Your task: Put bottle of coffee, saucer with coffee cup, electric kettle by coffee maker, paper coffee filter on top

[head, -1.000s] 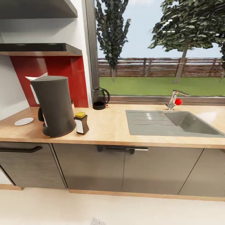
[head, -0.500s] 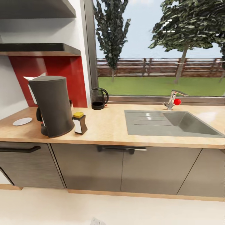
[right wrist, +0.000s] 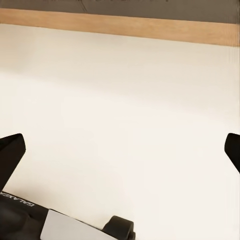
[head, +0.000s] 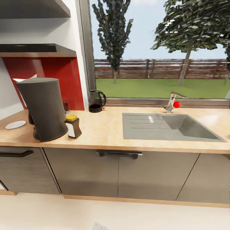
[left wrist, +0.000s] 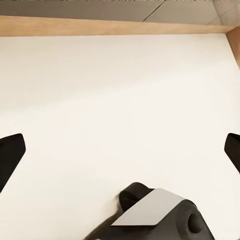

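Light-brown kitchen countertop [head: 105, 134] with the coffee maker [head: 41, 108] upright near its left end, rounded back toward the front edge, long axis vertical. Paper coffee filter [head: 24, 78] showing at its top, pointed edge upward. Bottle of coffee [head: 72, 126] upright just beside the machine, toward the sink [head: 169, 127], yellow cap up. Saucer [head: 15, 124] flat near the left end, apart from the machine, bare of any cup. Electric kettle [head: 95, 101] upright at the back edge by the window, well apart from the machine, handle toward the sink side. Left gripper [left wrist: 120, 150] and right gripper [right wrist: 120, 150] spread wide over pale floor, holding nothing. Step judged in hand: approach to the counter for the kettle or the saucer. Next move, by this reading: closing in, raising an arm, grasping the kettle handle and shifting it beside the machine.
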Tool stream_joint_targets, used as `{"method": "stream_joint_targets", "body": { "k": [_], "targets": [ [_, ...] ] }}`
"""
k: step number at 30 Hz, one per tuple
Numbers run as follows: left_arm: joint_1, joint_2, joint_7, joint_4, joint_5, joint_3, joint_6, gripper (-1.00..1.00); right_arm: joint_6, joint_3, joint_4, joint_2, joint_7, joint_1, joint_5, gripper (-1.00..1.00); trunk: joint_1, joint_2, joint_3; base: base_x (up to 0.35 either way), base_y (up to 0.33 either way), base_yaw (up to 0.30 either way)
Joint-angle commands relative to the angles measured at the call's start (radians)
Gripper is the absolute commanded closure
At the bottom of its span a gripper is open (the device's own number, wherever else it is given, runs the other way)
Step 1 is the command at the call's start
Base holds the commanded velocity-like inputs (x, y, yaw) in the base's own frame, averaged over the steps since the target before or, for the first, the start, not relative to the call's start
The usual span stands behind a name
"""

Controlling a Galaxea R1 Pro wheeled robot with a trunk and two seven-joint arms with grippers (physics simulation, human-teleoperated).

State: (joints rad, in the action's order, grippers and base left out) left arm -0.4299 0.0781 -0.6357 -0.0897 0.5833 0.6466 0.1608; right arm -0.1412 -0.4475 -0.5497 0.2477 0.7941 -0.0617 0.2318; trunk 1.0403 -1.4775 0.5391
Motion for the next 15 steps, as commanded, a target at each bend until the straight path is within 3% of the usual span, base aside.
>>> {"method": "stream_joint_targets", "body": {
  "k": [1, 6, 15],
  "targets": [
    [-0.001, 0.0, -0.002, 0.002, 0.006, 0.008, 0.008, -1.0, -0.006, -0.007, 0.001, -0.001, 0.005, -0.001, 0.011, -1.0, 0.0, -0.001, 0.001, 0.039, -0.122, 0.014],
    [-0.001, 0.0, -0.002, 0.002, 0.006, 0.008, 0.007, -1.0, -0.007, -0.007, 0.001, -0.001, 0.005, -0.001, 0.011, -1.0, 0.0, -0.001, 0.001, 0.015, -0.048, 0.15],
    [-0.001, 0.0, -0.002, 0.002, 0.006, 0.008, 0.008, -1.0, -0.008, -0.007, 0.001, -0.001, 0.004, -0.001, 0.011, -1.0, 0.0, -0.001, 0.001, 0.002, -0.007, 0.252]
  ]
}}
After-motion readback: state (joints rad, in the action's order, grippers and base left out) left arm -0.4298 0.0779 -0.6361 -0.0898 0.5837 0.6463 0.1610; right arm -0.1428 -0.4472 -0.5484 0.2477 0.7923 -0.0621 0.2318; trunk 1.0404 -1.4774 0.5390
